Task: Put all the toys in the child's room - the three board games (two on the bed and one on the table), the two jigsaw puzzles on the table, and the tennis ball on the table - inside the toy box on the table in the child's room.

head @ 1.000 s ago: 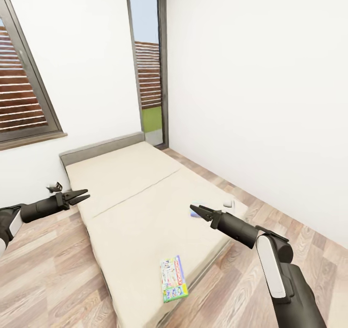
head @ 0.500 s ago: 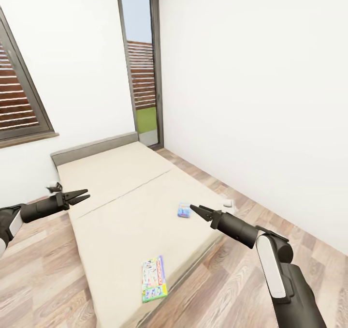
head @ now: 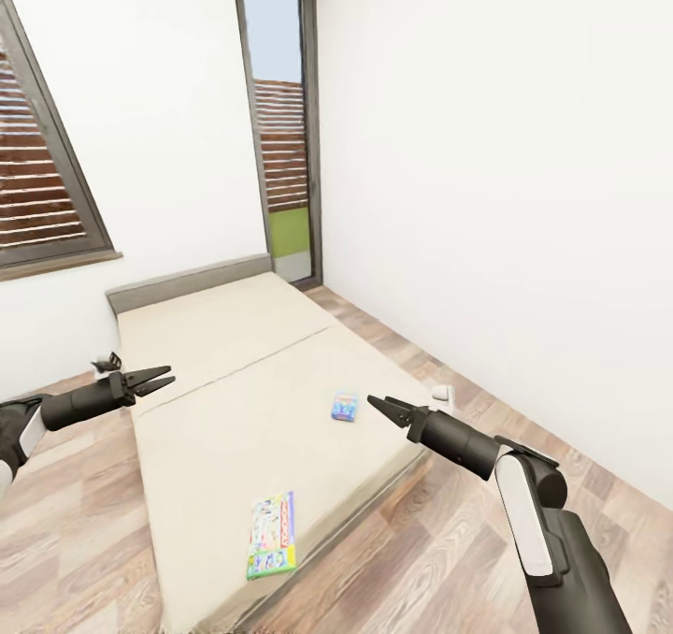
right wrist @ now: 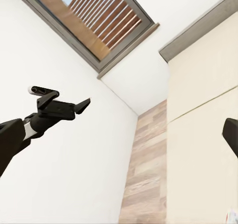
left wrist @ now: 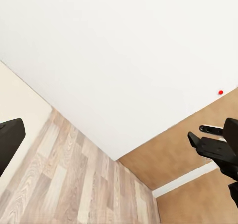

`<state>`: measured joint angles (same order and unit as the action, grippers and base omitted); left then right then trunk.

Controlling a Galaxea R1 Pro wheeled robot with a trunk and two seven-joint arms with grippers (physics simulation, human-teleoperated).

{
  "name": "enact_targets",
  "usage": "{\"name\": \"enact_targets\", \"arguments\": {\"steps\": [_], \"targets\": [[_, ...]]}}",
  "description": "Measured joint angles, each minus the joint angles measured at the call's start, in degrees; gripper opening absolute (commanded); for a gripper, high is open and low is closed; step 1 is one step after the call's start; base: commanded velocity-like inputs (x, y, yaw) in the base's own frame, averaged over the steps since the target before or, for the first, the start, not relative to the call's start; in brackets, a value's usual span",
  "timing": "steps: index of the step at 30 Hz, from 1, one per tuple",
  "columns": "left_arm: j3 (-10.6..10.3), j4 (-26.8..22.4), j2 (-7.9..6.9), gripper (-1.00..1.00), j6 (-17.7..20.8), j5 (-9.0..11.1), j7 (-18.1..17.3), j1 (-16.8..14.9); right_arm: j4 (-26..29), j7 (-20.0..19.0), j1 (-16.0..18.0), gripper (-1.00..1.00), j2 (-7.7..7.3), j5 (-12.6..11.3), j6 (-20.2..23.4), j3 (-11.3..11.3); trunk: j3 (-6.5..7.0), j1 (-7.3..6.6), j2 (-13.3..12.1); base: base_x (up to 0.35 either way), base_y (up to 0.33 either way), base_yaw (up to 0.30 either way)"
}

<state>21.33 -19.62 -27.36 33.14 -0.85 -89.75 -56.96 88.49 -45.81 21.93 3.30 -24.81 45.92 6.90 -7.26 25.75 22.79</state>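
The head view looks down over a bed (head: 234, 381) with a bare beige mattress and a low grey headboard (head: 187, 281), set on a wood-plank floor (head: 449, 559) in a white-walled room; a tall dark-framed window (head: 285, 120) stands past the headboard, and a second window (head: 42, 185) with brown slats sits in the wall at the view's left.

Two board games lie flat on the mattress, well apart; the big game (head: 272, 547), white with a green edge, lies near the foot of the bed, close to its near edge; the small blue game (head: 345, 407) lies further up, toward the bed's right side, just beside the right gripper's tip in the view; the small white thing beside the right gripper is part of the robot's right arm.

The left gripper (head: 159, 377) is held out over the bed's left edge, its fingers wide open and holding nothing; the right gripper (head: 379, 405) reaches out above the bed's right side, its fingers wide open, also holding nothing; neither touches a game.

In the right wrist view the left gripper (right wrist: 82, 104) shows against the white wall, with the slatted window (right wrist: 101, 21), the headboard (right wrist: 198, 30) and the mattress (right wrist: 203, 135) around it; in the left wrist view the right gripper (left wrist: 196, 140) shows at the edge, above floor (left wrist: 74, 184) and wall.
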Motion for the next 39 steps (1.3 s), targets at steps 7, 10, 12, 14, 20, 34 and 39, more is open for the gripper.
{"name": "enact_targets", "arguments": {"steps": [7,10,12,14,20,34,39], "targets": [[0.0,0.0,0.16,1.0,0.0,0.0,0.0,0.0,0.0,0.0,0.0,1.0,0.0,0.0,0.0,0.0,0.0,0.0,0.0,0.0,-0.303,0.283],[0.0,0.0,0.17,1.0,0.0,0.0,0.0,0.0,0.0,0.0,0.0,1.0,0.0,0.0,0.0,0.0,0.0,0.0,0.0,0.0,-0.303,0.29],[0.0,0.0,0.18,1.0,0.0,0.0,0.0,0.0,0.0,0.0,0.0,1.0,0.0,0.0,0.0,0.0,0.0,0.0,0.0,0.0,-0.303,0.29],[0.0,0.0,0.18,1.0,0.0,0.0,0.0,0.0,0.0,0.0,0.0,1.0,0.0,0.1,0.0,0.0,0.0,0.0,0.0,0.0,-0.303,0.29],[0.0,0.0,0.18,1.0,0.0,0.0,0.0,0.0,0.0,0.0,0.0,1.0,0.0,0.1,0.0,0.0,0.0,0.0,0.0,0.0,-0.3,0.291],[0.0,0.0,0.19,1.0,0.1,0.0,0.0,0.0,0.0,0.0,0.0,1.0,-0.01,0.1,0.0,0.0,0.0,0.0,0.0,0.0,-0.166,0.291],[0.0,0.0,0.19,1.0,0.1,0.0,0.0,0.0,0.0,0.0,0.0,1.0,-0.01,0.0,0.0,0.0,0.0,0.0,0.0,0.0,-0.013,0.291]]}}
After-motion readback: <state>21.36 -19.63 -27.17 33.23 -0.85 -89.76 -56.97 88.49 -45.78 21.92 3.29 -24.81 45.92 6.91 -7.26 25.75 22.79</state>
